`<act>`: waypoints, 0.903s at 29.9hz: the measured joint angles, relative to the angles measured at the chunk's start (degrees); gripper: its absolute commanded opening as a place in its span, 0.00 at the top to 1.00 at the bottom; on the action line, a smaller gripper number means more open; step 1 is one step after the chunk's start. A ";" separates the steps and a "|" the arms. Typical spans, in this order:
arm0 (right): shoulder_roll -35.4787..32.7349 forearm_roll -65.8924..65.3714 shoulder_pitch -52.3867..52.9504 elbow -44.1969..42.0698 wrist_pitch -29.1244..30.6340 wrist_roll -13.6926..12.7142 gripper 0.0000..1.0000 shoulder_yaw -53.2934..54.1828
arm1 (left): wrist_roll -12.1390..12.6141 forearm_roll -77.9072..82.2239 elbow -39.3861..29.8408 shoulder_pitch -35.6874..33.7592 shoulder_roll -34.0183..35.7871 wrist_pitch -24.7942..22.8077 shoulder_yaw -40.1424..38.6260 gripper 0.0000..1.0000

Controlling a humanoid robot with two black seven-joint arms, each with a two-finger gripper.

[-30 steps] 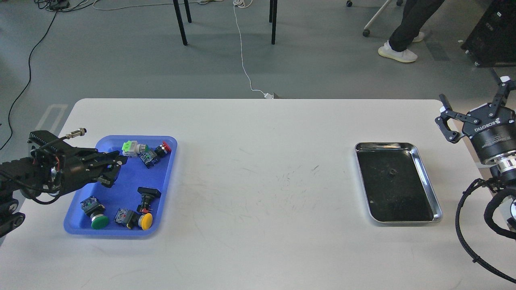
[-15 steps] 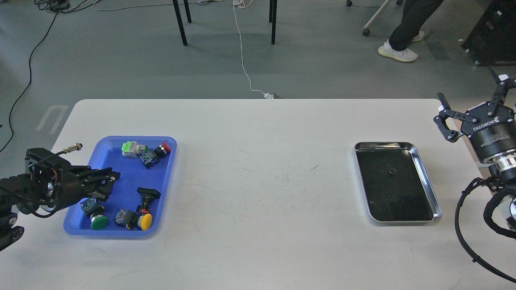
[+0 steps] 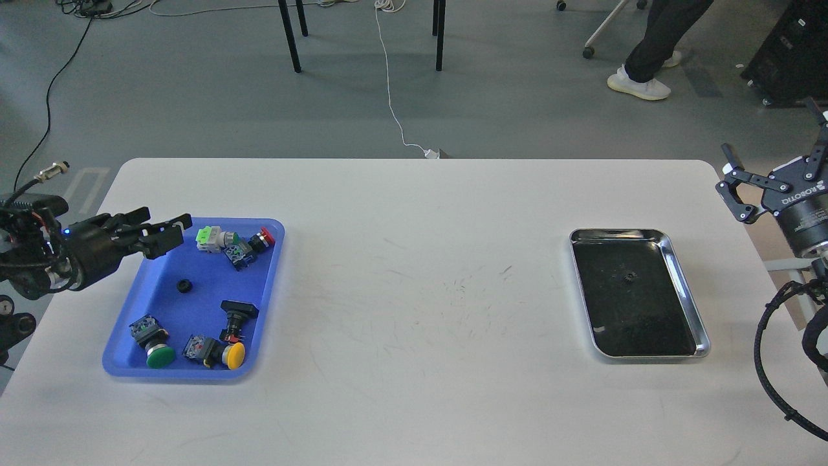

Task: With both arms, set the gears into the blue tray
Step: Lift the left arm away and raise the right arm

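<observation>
A white tabletop [image 3: 414,291] with rounded corners carries 2 trays. Near the left edge lies the blue tray [image 3: 194,374], a rectangular plastic tray with a raised rim. On its bare floor, left of centre, rests 1 small black gear [image 3: 184,285], touching nothing else. Push-button switches [image 3: 236,243] cluster along the tray's far edge, and more switches, with green and yellow caps, lie along its near edge. The left gripper [image 3: 162,236] hangs over the tray's far left corner, its 2 fingers pointing right, a narrow gap between them, holding nothing. Near the right edge of the tabletop sits a shiny silver tray [image 3: 682,285] with a dark floor; a second gear [image 3: 626,277] lies around the middle of that floor. The right gripper [image 3: 773,168] is raised beyond the tabletop's far right corner, its fingers spread wide apart and empty, well apart from the silver tray.
</observation>
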 measured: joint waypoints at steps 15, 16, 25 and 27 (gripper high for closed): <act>-7.19 -26.41 20.63 -4.17 -0.25 -0.70 0.02 -9.17 | 1.75 -58.96 -2.33 -10.25 -11.44 -5.19 -8.14 0.03; -7.19 -30.09 23.27 -5.20 -0.25 -0.71 0.02 -11.37 | 1.78 -61.30 -2.32 -10.29 -12.08 -5.35 -8.79 0.03; -2.28 -53.90 45.15 -9.62 -0.27 -1.32 0.01 -38.52 | 3.57 -83.80 -1.45 -9.80 -15.44 -10.74 -16.47 0.03; 0.26 -57.95 49.27 -10.78 -0.17 -1.38 0.01 -44.77 | 3.70 -86.54 -1.42 -9.62 -15.53 -11.45 -16.95 0.03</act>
